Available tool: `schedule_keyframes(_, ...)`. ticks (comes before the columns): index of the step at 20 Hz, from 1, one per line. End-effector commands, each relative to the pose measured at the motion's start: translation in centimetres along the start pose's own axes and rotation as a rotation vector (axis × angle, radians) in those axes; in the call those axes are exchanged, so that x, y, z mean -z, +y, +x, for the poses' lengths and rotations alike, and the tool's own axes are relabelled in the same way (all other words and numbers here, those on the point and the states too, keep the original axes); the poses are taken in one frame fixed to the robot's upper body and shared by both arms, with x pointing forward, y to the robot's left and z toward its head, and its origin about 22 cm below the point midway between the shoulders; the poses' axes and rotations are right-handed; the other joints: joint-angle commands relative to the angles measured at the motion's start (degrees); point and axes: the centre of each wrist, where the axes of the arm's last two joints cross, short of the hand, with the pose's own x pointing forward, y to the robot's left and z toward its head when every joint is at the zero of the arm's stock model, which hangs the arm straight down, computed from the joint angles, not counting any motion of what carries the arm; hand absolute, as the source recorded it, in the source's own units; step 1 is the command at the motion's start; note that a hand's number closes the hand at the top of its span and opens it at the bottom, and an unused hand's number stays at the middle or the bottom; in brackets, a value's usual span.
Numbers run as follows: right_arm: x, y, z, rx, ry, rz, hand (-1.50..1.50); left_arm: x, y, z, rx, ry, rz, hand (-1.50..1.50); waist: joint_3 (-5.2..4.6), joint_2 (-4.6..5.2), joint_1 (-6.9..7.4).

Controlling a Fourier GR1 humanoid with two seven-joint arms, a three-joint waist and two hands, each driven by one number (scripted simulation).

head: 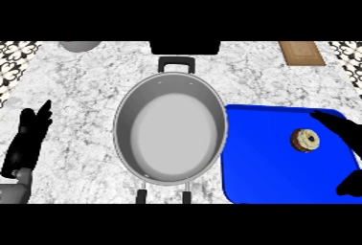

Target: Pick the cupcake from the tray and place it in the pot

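Observation:
A small round cupcake (305, 140) with pale topping and a brown rim sits on the blue tray (262, 162) at the right. Left of the tray stands a steel pot (172, 129) with black handles at its far and near ends; nothing lies inside it. My right hand (345, 130) comes in from the right edge over the tray, its fingers straight and spread just right of the cupcake and apart from it, its thumb lower at the edge. My left hand (27, 139) rests open at the left edge, fingers pointing up.
A wooden board (302, 52) lies at the back right. A grey round object (79, 46) sits at the back left. A black object (184, 47) stands behind the pot. The marble counter (78, 95) spreads between the pot and my left hand.

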Motion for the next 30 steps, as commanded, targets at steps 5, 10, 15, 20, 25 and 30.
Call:
schedule_keyframes(5,3.4,1.3,-1.1,-0.017,0.004,-0.001,-1.5,0.5,-1.8,1.3,-0.005,-0.009,0.015,0.0,0.01,0.01,-0.11)
schedule_keyframes(10,3.6,2.6,0.0,-0.032,-0.016,-0.023,-1.5,0.2,0.7,-0.1,-0.007,0.0,-0.006,0.0,0.0,-0.04,-0.18)
schedule_keyframes(15,5.6,3.1,-0.3,-0.036,0.05,0.013,-1.5,0.5,0.7,1.5,0.001,0.001,0.009,0.0,0.01,0.0,0.0)
schedule_keyframes(20,6.4,3.9,-2.2,-0.014,0.064,0.036,-1.5,0.2,0.5,-0.1,0.007,0.0,0.006,0.0,0.01,0.02,-0.01)
schedule_keyframes(25,8.1,2.8,-1.2,0.006,0.062,0.041,-1.5,-0.2,-0.8,-0.6,0.006,-0.003,0.009,0.0,0.01,0.02,0.07)
schedule_keyframes(30,7.4,6.0,-2.5,0.01,0.065,0.059,-1.5,1.3,-0.1,0.3,-0.011,0.001,0.01,0.0,0.0,0.01,-0.22)
